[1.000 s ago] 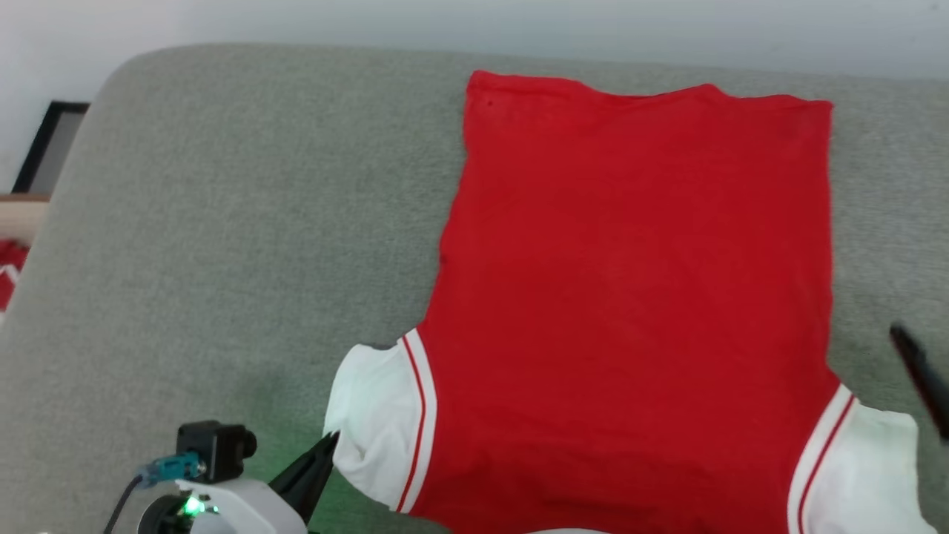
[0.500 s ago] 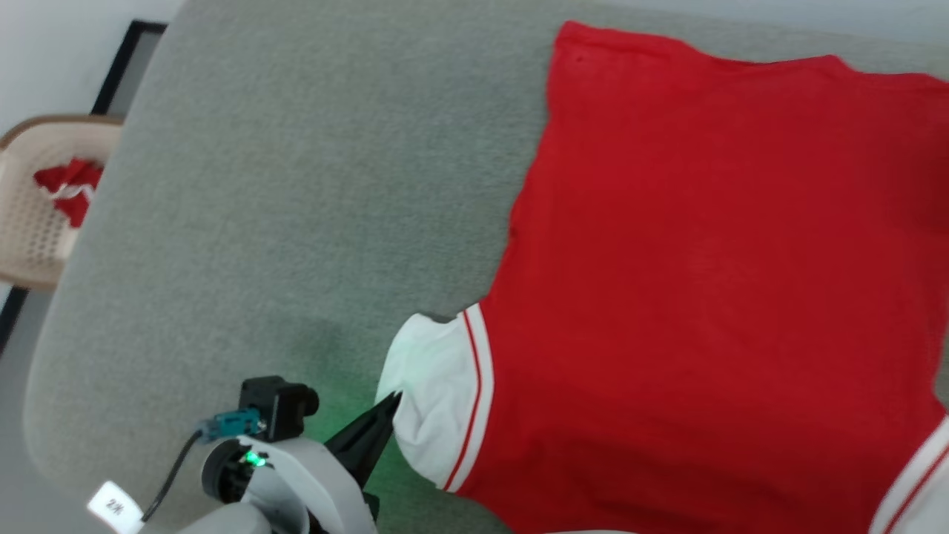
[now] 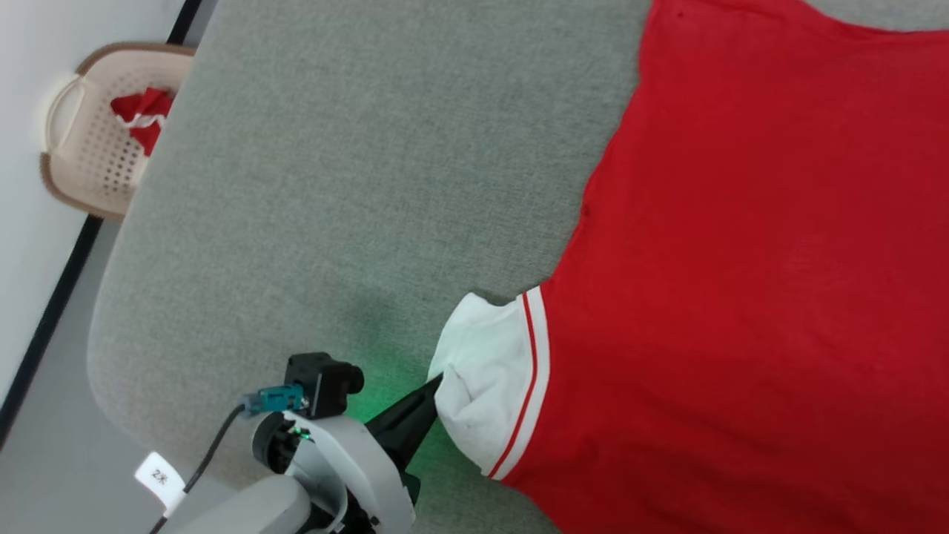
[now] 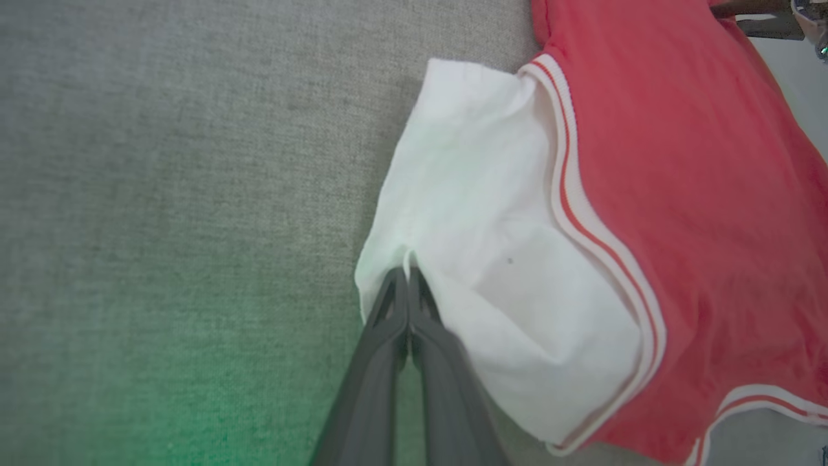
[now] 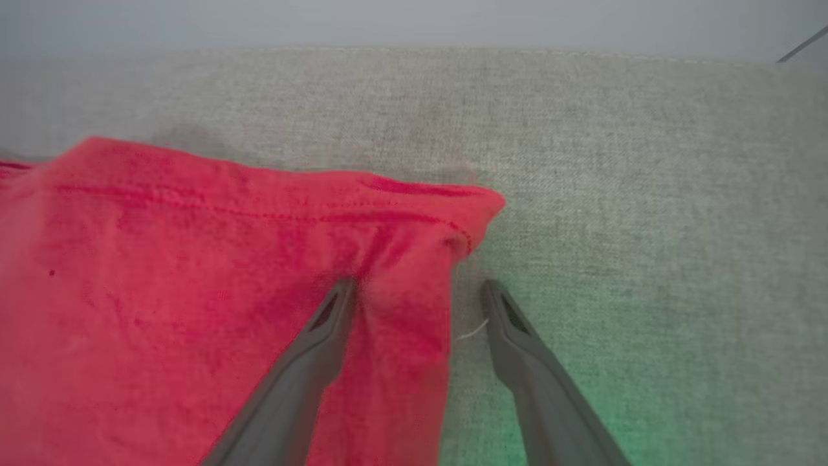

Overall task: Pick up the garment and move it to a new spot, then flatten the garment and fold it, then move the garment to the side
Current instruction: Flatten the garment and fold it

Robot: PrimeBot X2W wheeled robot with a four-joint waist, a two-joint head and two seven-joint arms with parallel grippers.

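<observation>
The garment (image 3: 741, 267) lies spread flat on the grey padded surface (image 3: 334, 185), plain red side up, its lettering hidden. Its white sleeve (image 3: 489, 371) with red-and-white trim points toward my left gripper (image 3: 437, 382). In the left wrist view that gripper (image 4: 407, 275) is shut, pinching the sleeve's (image 4: 479, 213) outer edge into a small pucker. My right gripper (image 5: 417, 288) is open at a red hem corner (image 5: 446, 213) of the garment (image 5: 162, 291): one finger rests on the cloth, the other on the grey surface (image 5: 647, 226).
A beige perforated basket (image 3: 81, 163) holding another red-and-white cloth (image 3: 144, 115) stands on the floor past the surface's far left corner. The surface's rounded left edge (image 3: 100, 348) drops to grey floor with a black strip (image 3: 44, 326).
The head camera has swung left, so the whole picture shifted right and the basket came into view. My left gripper stays at the white sleeve. The right finger left the head view.
</observation>
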